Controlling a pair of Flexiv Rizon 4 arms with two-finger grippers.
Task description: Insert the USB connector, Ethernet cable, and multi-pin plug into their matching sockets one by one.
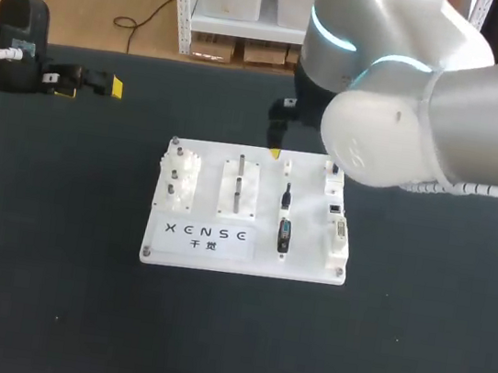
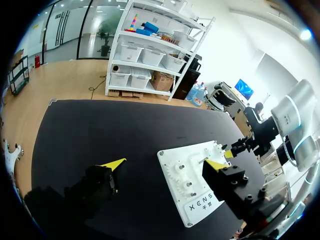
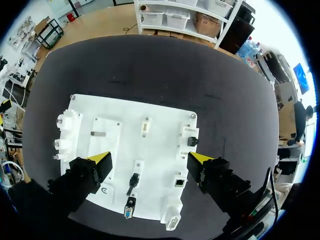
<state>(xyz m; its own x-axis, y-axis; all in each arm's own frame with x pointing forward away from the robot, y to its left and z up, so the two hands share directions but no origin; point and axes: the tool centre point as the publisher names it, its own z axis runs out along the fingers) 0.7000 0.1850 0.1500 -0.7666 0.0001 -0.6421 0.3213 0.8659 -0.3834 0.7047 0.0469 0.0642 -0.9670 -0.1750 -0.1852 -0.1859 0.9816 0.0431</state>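
Right gripper (image 3: 150, 157) spread over black plug (image 3: 134, 181).

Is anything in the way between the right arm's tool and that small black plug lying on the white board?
Nothing visible does. The right tool hangs open above the white board, and the black plug lies uncovered below, between its fingers.
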